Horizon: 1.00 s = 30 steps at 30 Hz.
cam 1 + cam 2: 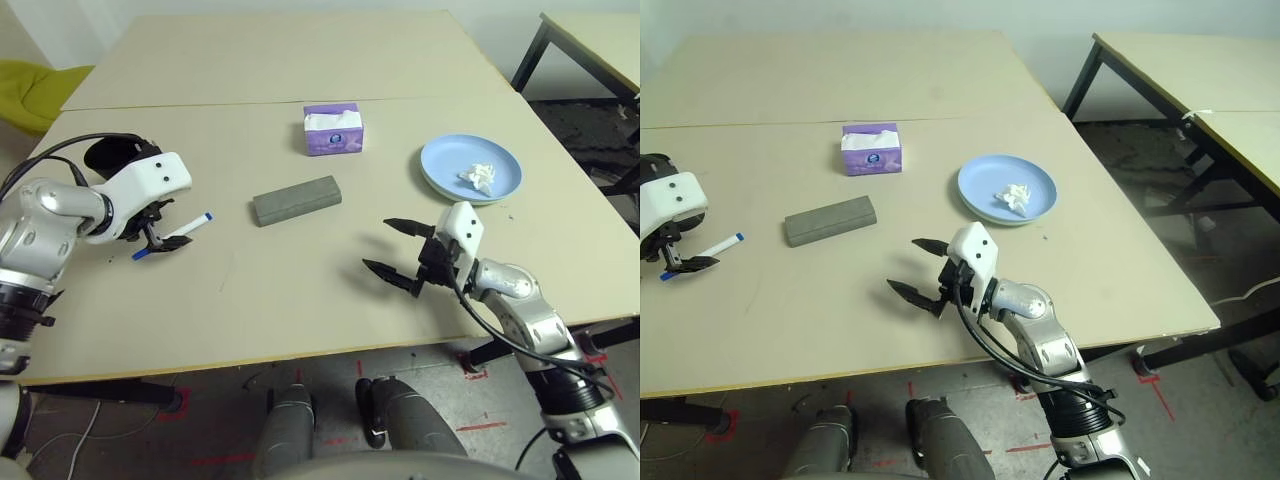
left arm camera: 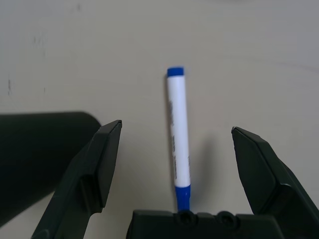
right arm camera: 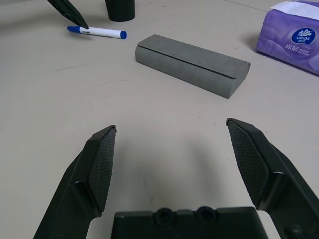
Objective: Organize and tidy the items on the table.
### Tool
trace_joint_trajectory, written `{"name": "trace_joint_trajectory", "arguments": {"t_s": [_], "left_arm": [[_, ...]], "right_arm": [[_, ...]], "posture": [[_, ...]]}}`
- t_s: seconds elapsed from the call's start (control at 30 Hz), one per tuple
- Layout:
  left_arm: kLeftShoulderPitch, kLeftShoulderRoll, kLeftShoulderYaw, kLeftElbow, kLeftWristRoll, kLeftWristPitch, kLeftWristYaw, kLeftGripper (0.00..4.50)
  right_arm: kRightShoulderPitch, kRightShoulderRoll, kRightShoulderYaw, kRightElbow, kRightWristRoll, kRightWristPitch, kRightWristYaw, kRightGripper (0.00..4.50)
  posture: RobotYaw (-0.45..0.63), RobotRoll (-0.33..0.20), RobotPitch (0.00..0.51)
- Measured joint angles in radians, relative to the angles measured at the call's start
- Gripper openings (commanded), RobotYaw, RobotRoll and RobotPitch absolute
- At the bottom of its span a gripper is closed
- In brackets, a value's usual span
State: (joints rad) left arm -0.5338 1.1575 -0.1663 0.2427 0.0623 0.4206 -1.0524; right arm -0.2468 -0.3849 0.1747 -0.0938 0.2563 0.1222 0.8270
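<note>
A white marker with a blue cap [image 2: 178,134] lies on the beige table [image 1: 300,300] at the left. My left gripper [image 2: 177,127] stands open over it, one finger on each side, not closed on it. Just behind that hand is the black cup [image 1: 112,155]. The grey glasses case [image 1: 297,199] lies in the middle of the table. At the right, a light-blue plate [image 1: 440,165] holds the crumpled white tissue [image 1: 478,177]. My right gripper [image 1: 377,244] is open and holds nothing, low over the table in front of the plate, pointing towards the case [image 3: 192,63].
A purple tissue box [image 1: 332,128] stands behind the case. A second beige tabletop [image 1: 280,50] adjoins at the back, and a black-legged table [image 1: 600,40] stands at the far right. A yellow-green seat [image 1: 30,90] is at the far left.
</note>
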Motion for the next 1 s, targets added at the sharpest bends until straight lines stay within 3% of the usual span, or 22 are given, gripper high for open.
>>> {"name": "trace_joint_trajectory", "arguments": {"t_s": [0.33,0.83,1.0], "left_arm": [[-0.037,-0.066,-0.010,0.088,0.062,0.089,0.020,4.48],[-0.088,-0.135,-0.017,0.271,0.127,-0.019,0.046,4.48],[-0.077,-0.148,-0.007,0.272,0.119,-0.023,0.030,2.84]], "right_arm": [[-0.002,-0.013,0.000,-0.018,0.000,0.011,0.002,4.50],[-0.006,-0.016,-0.001,-0.057,0.000,0.032,-0.011,4.50],[-0.006,-0.017,-0.001,-0.057,0.000,0.032,-0.016,4.50]], "posture": [[-0.14,0.000,0.140],[-0.15,0.000,0.134],[-0.14,0.000,0.137]]}}
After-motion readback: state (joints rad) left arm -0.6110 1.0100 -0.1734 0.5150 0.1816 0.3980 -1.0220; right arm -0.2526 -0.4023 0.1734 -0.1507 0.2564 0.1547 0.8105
